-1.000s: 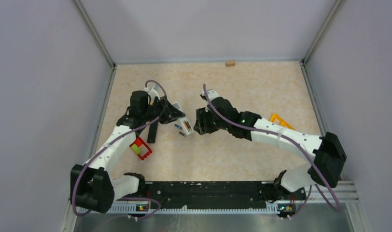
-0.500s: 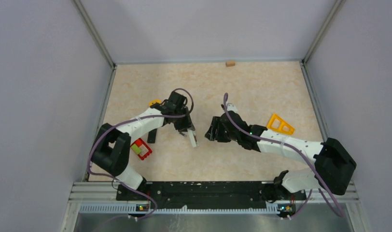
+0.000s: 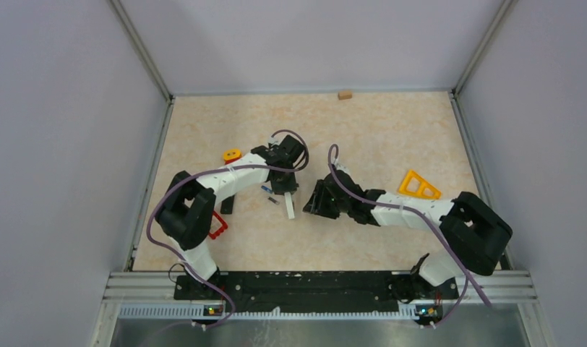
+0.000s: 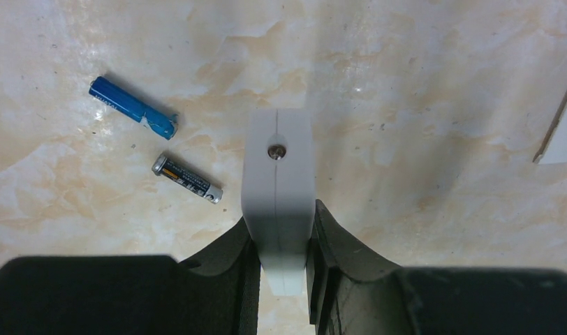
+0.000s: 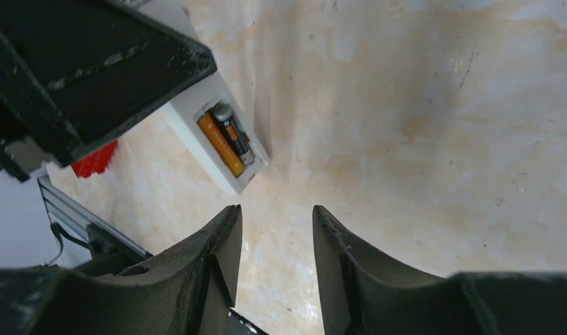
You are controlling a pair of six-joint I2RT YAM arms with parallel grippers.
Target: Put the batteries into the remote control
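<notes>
White remote (image 4: 277, 174) edge-up, left claw (image 4: 281, 234) gripping

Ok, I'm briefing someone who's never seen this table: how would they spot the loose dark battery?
Find the white remote control held in the left tool near the table's middle. Loose on the tabletop beside it lie two small cylinders. The dark battery is the one nearer the remote, black with metal ends; the blue battery lies farther off.
</notes>
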